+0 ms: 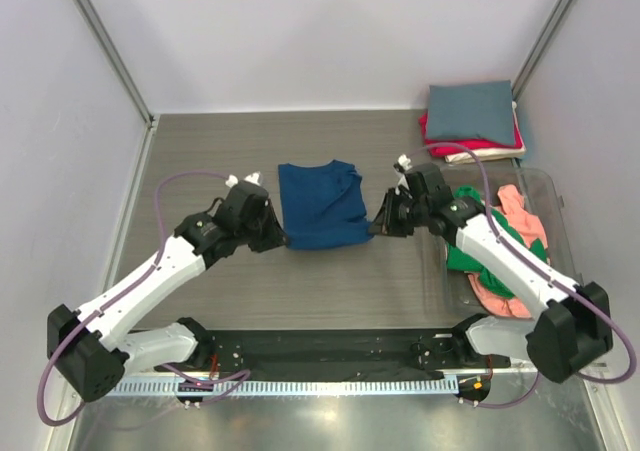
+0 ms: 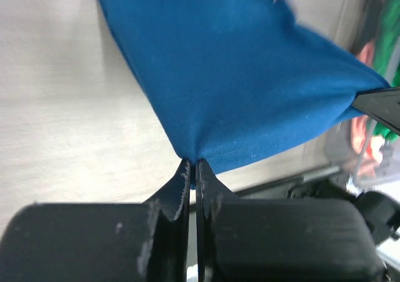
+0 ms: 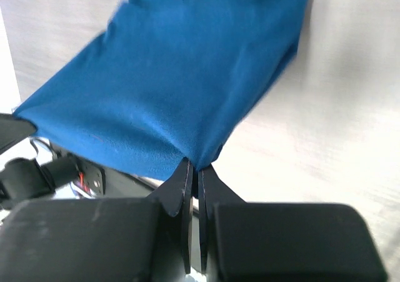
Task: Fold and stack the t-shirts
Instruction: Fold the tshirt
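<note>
A navy blue t-shirt [image 1: 322,203] lies partly folded in the middle of the table, print hidden. My left gripper [image 1: 281,239] is shut on its near left corner, seen in the left wrist view [image 2: 194,162] with blue cloth [image 2: 231,69] pinched between the fingers. My right gripper [image 1: 376,227] is shut on its near right corner, seen in the right wrist view [image 3: 195,167] with the cloth [image 3: 169,82] stretched from it. The near edge is lifted and taut between both grippers. Folded slate-grey [image 1: 471,111], red [image 1: 432,137] and cream [image 1: 486,154] tees are stacked at the back right.
A clear bin [image 1: 553,203] at the right holds crumpled green [image 1: 470,256] and salmon-pink [image 1: 523,219] tees. Metal frame posts stand at the back corners. A black rail [image 1: 320,351] with the arm bases runs along the near edge.
</note>
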Robot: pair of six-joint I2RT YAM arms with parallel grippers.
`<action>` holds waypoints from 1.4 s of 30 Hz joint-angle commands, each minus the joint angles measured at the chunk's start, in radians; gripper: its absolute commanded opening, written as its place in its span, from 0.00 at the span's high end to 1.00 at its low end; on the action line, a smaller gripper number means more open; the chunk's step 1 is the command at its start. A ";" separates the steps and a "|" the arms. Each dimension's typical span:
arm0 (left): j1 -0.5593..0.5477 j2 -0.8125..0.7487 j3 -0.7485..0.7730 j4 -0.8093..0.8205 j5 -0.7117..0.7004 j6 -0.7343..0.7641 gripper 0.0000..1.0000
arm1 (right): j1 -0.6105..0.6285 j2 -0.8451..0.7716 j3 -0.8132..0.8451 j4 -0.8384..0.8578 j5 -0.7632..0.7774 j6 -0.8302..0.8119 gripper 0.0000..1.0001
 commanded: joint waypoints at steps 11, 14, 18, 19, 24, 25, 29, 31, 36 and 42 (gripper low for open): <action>0.250 0.318 0.376 -0.080 0.003 0.213 1.00 | -0.066 0.434 0.519 -0.084 0.055 -0.151 0.99; 0.287 0.416 0.457 -0.072 0.053 0.244 1.00 | -0.080 0.523 0.606 -0.093 0.047 -0.163 0.99; 0.319 0.542 0.581 -0.072 0.075 0.284 1.00 | -0.099 0.627 0.718 -0.102 0.032 -0.168 0.99; 0.336 0.565 0.600 -0.070 0.098 0.290 1.00 | -0.106 0.664 0.739 -0.107 0.026 -0.169 0.99; 0.382 0.715 0.721 -0.046 0.158 0.317 1.00 | -0.129 0.748 0.845 -0.114 0.030 -0.166 0.99; 0.388 0.742 0.741 -0.047 0.187 0.322 1.00 | -0.134 0.765 0.858 -0.114 0.030 -0.165 0.99; 0.414 0.838 0.814 -0.032 0.216 0.319 1.00 | -0.155 0.850 0.962 -0.117 0.021 -0.177 0.99; 0.423 0.903 0.870 -0.030 0.227 0.317 1.00 | -0.177 0.908 0.997 -0.120 0.014 -0.172 0.99; 0.457 1.062 1.046 -0.075 0.239 0.298 0.93 | -0.220 1.111 1.202 -0.119 -0.087 -0.174 0.47; 0.549 1.252 1.403 -0.189 0.207 0.239 0.57 | -0.267 1.267 1.525 -0.125 -0.127 -0.171 0.01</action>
